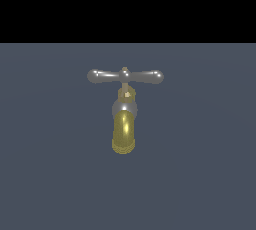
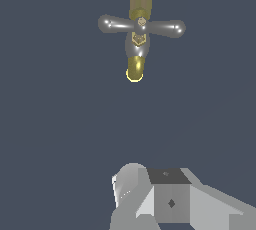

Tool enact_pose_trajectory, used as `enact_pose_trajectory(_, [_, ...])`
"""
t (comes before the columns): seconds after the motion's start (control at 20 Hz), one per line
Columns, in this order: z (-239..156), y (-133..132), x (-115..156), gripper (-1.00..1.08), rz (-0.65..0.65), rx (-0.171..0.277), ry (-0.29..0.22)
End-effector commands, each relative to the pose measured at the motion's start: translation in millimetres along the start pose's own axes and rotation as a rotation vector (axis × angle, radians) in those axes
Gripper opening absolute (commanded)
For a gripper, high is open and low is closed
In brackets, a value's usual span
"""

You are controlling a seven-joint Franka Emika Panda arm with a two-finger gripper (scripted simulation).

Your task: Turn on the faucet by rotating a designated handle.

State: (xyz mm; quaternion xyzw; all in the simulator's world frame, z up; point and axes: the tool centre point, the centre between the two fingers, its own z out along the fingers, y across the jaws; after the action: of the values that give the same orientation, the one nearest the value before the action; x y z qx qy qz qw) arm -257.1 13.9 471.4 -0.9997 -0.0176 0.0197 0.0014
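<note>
Nearest the wrist camera sits a pale grey blocky part of the arm (image 2: 170, 199), with a rounded lighter piece on one side and a dark top panel. Whether this is the claw itself cannot be told, and no fingertips show in either view, so the claw's state, spread or pressed together, cannot be told. This grey part is well apart from the faucet (image 1: 124, 119) and touches nothing.

Faucet position: it stands alone on a plain slate-blue surface (image 1: 200, 174), near the middle of the exterior view.

Faucet parts, taken relative to the silver-grey rounded body (image 1: 124, 108):
- Spout (image 1: 123, 134): shiny golden-brass, curved, running from the body toward the exterior camera and ending in a ribbed tip.
- Stem (image 1: 126, 93): thin, brass, rising from the top of the body.
- Handle (image 1: 125, 76): slim glossy grey crossbar with two rounded bulbous ends, centred on the stem above the body. It lies level, crosswise to the spout, and spans wider than the spout.

Wrist view: the handle (image 2: 141, 26) crosses over the body (image 2: 137, 46), and golden-brass sections show on both sides of the crossbar.

No containers appear in either view.
</note>
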Motion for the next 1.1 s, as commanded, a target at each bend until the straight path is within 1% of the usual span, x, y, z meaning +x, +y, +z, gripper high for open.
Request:
enact_pose_trajectory(0.0, [0.0,0.0,0.0,-1.0,0.0,0.0,0.0])
enact_pose_trajectory(0.25, [2.7,2.0,0.5,-1.0,-0.015,0.0,0.0])
enact_pose_trajectory(0.55, [13.1,9.7,2.9,-1.0,-0.071,-0.002,0.001])
enact_pose_trajectory(0.8, [27.8,20.3,7.0,-1.0,-0.151,-0.003,0.002])
enact_pose_trajectory(1.05, [47.9,34.3,14.1,-1.0,-0.26,-0.006,0.004])
